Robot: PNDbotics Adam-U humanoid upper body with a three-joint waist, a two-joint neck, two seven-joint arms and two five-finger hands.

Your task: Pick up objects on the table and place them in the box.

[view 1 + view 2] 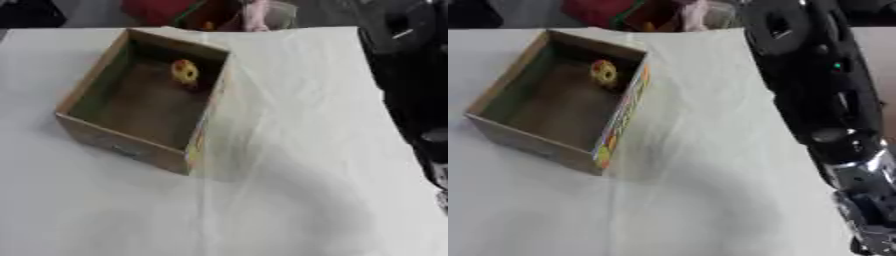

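White table (306, 190), open cardboard box (92, 127), small yellow, perhaps ring-shaped object (184, 71) inside, hand states untellable

Right arm (815, 85): bulky black casing, with a round recessed housing at the upper end. A small green light is seen mid-arm. Silver joint segments, apparently metal, are noted lower down.

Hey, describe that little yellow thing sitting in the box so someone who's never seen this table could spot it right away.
On the white-covered table stands an open cardboard box, toward the robot's left. Inside it, near the far wall, lies the small round yellow object with reddish marks. It is the only thing in the box, bright against the dull brown floor.
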